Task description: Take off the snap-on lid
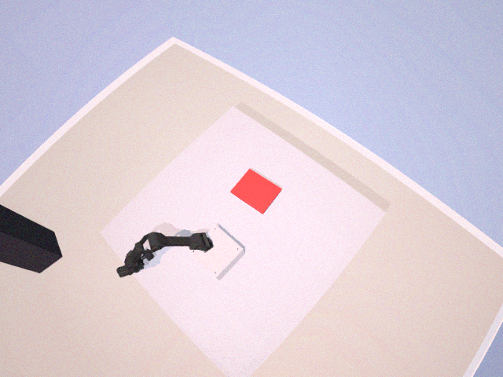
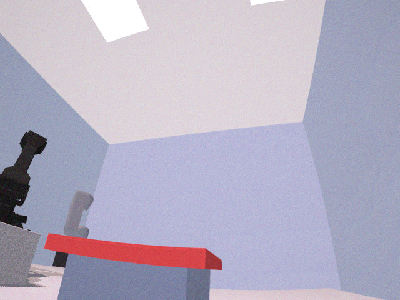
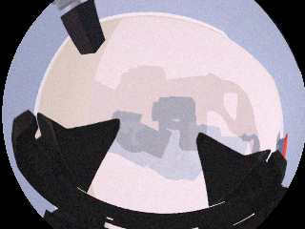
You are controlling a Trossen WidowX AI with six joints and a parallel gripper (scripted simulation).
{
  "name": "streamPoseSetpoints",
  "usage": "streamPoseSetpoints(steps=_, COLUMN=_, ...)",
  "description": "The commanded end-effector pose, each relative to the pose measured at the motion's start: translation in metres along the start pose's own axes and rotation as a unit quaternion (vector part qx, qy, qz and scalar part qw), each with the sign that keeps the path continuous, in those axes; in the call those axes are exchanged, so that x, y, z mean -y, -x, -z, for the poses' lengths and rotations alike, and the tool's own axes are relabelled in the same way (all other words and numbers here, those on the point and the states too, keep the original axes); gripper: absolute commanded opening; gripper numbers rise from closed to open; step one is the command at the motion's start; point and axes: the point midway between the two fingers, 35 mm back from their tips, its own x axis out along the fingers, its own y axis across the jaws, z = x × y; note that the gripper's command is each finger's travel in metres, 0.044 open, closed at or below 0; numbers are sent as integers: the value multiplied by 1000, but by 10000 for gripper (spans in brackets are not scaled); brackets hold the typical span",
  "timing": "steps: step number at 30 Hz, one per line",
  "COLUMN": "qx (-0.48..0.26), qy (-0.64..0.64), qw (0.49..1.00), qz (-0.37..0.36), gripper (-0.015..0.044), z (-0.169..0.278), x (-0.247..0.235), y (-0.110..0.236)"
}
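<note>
The tool (image 3: 155,147) gapes wide, empty, well apart from the red lid (image 1: 256,190). A crooked grasp could drag the blue box (image 2: 129,280) along.

Pale blue walls (image 2: 206,206) closed the room, meeting at corners in the left and right of the exterior view. Above them ran a whitish ceiling (image 2: 200,80) with two bright rectangular light panels (image 2: 114,17) at the upper edge (the second cut off by the frame). From the top view, a tan floor (image 1: 101,162) with a pale border lay around a large white table (image 1: 284,263). A black block (image 1: 24,243) stood at the view's left edge.
</note>
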Motion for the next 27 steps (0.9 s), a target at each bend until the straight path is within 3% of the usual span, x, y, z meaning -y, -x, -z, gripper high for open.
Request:
streamPoseSetpoints(steps=1, qx=0, qy=0, qw=1000, qz=0, gripper=374, z=-2, x=-1, y=2)
streamPoseSetpoints(steps=6, qx=0, qy=0, qw=1000, qz=0, gripper=242, z=-44, x=-5, y=67)
streamPoseSetpoints(steps=10, qx=0, qy=0, qw=1000, qz=0, gripper=235, z=-71, x=2, y=114)
streamPoseSetpoints(steps=21, qx=-3, qy=0, qw=1000, qz=6, gripper=235, z=-81, x=0, y=122)
streamPoseSetpoints(steps=27, qx=-17, qy=-126, qw=991, qz=35, gripper=235, z=-144, x=59, y=85)
